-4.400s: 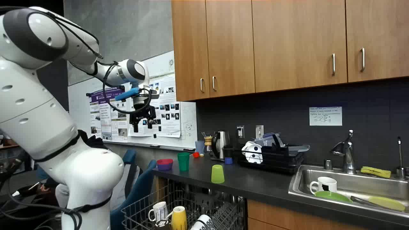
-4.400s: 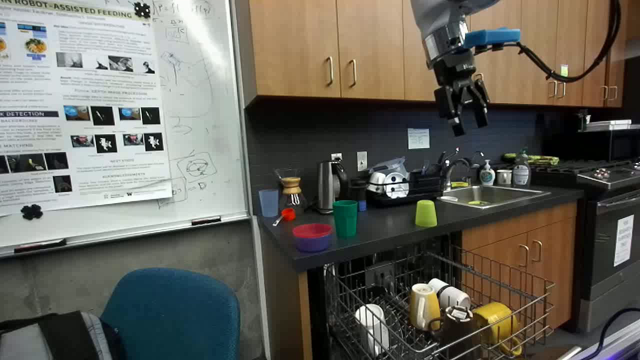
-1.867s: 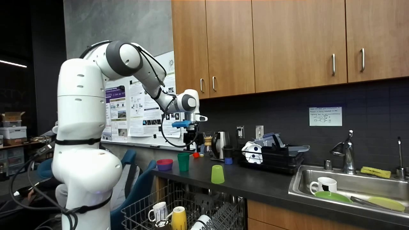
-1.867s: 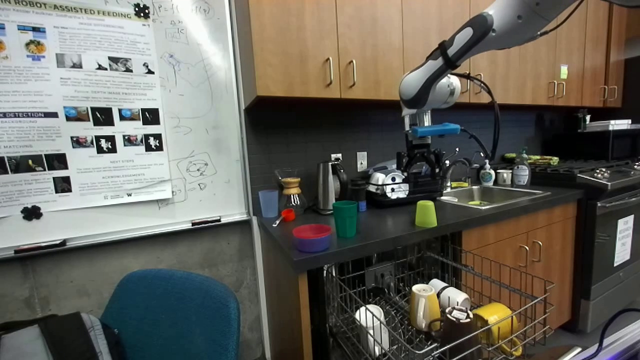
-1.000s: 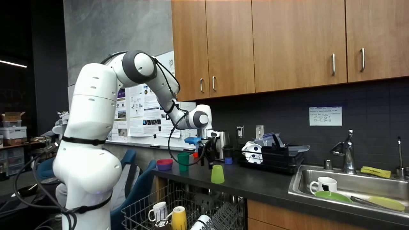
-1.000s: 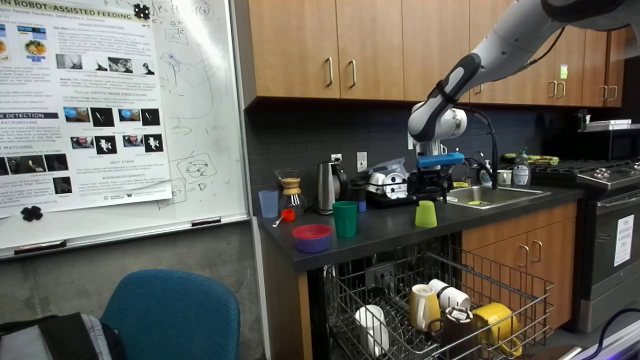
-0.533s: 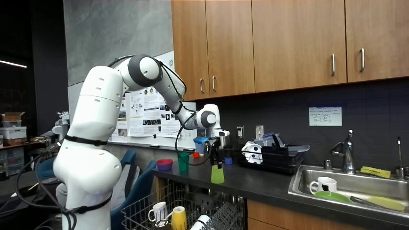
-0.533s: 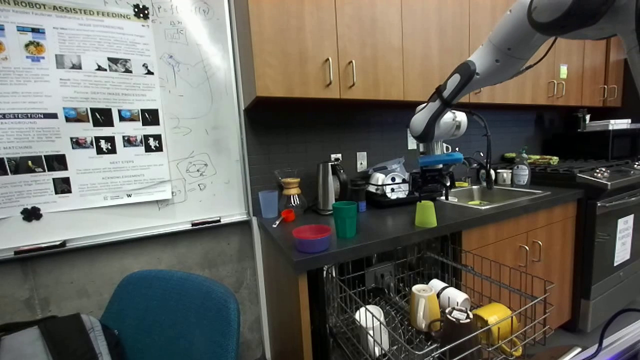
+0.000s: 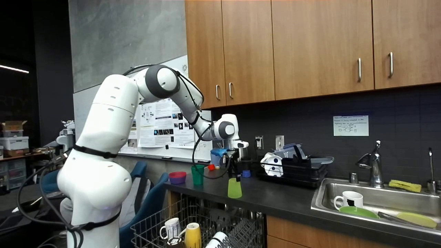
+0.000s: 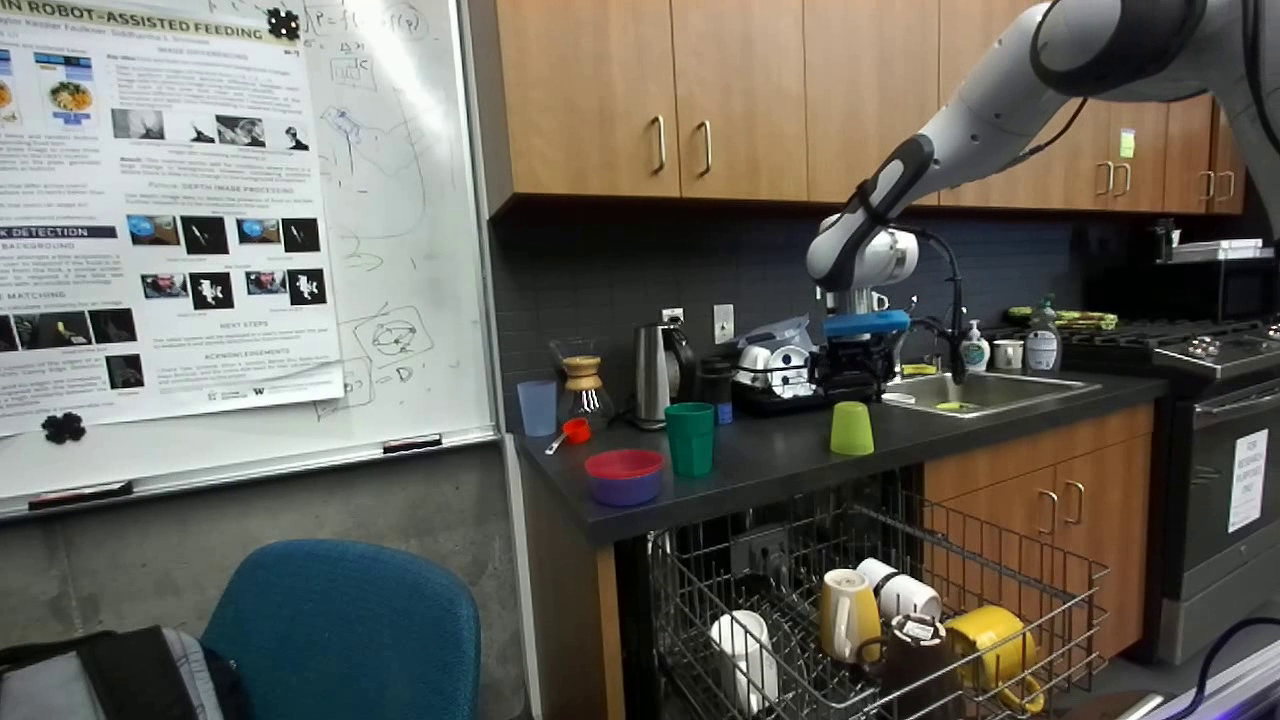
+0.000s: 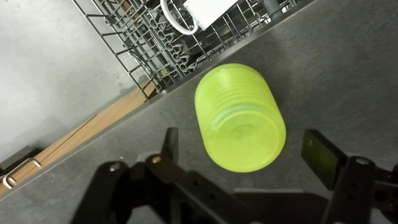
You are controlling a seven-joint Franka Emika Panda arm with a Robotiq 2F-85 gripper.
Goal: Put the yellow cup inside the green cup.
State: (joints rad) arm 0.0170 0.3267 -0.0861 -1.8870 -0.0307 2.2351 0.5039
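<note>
In an exterior view, a blue tumbler stands at ten o'clock from the purple bowl, a chair at eight.

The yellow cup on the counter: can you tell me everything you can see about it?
The yellow cup is bright yellow-green, round and plain, with no handle in sight. It looks like slightly see-through plastic, with faint rings around its side. It stands upside down: its closed round base is on top, and its wider mouth rests on the dark counter, near the edge. In the wrist view, the open gripper has its fingers on both sides of it, not touching it.
</note>
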